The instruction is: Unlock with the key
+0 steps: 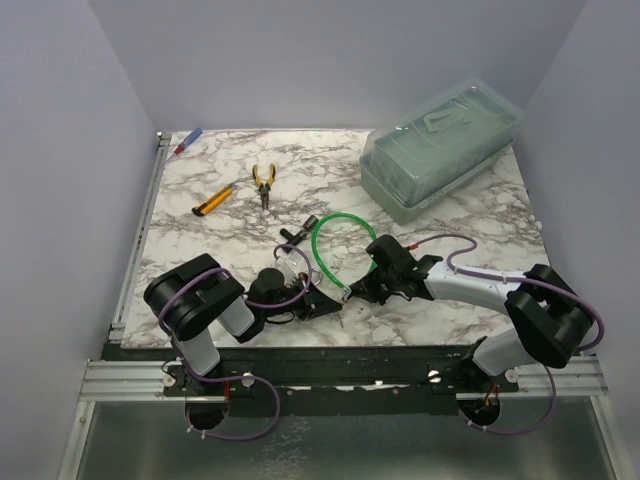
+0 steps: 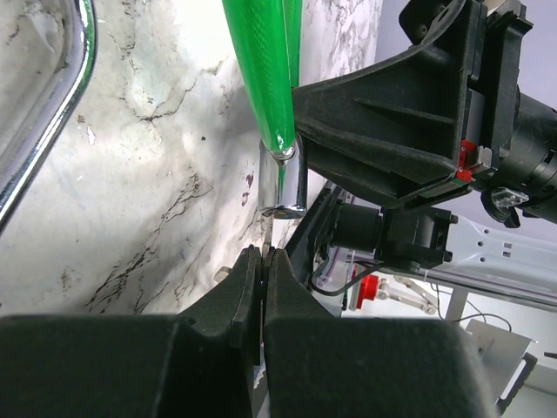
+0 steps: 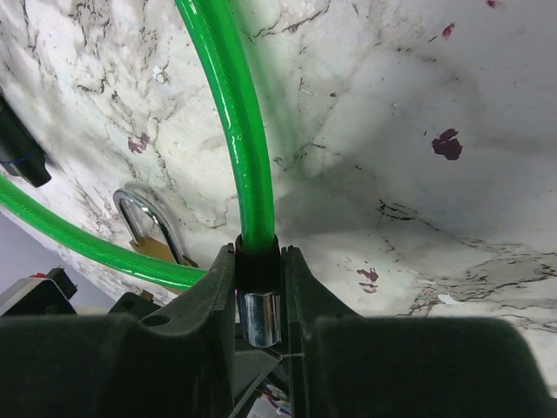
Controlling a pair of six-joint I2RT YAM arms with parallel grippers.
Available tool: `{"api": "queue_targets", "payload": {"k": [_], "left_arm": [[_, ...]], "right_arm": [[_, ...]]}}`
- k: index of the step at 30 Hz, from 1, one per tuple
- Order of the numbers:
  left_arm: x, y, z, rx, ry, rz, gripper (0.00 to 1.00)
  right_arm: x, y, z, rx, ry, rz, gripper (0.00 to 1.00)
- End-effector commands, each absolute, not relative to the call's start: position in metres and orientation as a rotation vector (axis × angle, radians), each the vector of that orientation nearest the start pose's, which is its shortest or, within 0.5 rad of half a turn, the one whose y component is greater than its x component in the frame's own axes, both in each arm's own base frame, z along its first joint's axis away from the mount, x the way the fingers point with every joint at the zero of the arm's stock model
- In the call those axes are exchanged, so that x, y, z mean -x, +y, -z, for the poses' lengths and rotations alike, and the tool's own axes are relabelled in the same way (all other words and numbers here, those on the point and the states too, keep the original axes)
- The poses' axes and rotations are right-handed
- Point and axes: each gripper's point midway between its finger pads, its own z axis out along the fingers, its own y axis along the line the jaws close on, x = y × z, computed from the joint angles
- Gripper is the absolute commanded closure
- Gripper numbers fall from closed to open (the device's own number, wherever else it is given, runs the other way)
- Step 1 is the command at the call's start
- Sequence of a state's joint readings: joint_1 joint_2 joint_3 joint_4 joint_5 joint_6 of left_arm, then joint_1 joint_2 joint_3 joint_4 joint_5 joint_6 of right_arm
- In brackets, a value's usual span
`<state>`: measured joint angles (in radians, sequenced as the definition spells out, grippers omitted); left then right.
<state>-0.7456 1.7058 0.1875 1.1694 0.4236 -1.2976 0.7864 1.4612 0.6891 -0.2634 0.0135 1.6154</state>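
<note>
My left gripper (image 2: 264, 254) is shut on the key (image 2: 267, 232), a thin silver blade sticking out past the fingertips. Its tip is at the end face of the green cable's (image 2: 265, 70) silvery cylinder (image 2: 283, 185); I cannot tell whether it has gone in. My right gripper (image 3: 259, 258) is shut on that cable end, clamping the black collar above the cylinder (image 3: 259, 315). In the top view the two grippers, left (image 1: 322, 300) and right (image 1: 372, 288), meet nose to nose at the near middle of the table. The brass padlock (image 3: 159, 248) with its chrome shackle (image 3: 144, 213) lies just left of the cable.
The green cable loop (image 1: 320, 245) lies behind the grippers. Orange-handled pliers (image 1: 264, 185), a yellow utility knife (image 1: 214, 200) and a pen (image 1: 188, 141) lie at the back left. A clear plastic box (image 1: 443, 148) stands at the back right.
</note>
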Motion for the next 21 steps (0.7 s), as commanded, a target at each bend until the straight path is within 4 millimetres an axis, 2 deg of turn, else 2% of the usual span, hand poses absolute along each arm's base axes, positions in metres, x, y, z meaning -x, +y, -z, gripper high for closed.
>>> {"api": "queue_targets", "payload": {"k": [1, 21], "left_arm": [[-0.19, -0.31, -0.063, 0.28, 2.203, 1.636, 1.0], [-0.194, -0.309, -0.062, 0.295, 2.193, 1.625, 1.0]], "right_arm": [[-0.2, 0.29, -0.049, -1.116, 2.667, -0.807, 1.0], [-0.192, 0.301, -0.051, -1.089, 2.69, -0.794, 1.0]]}}
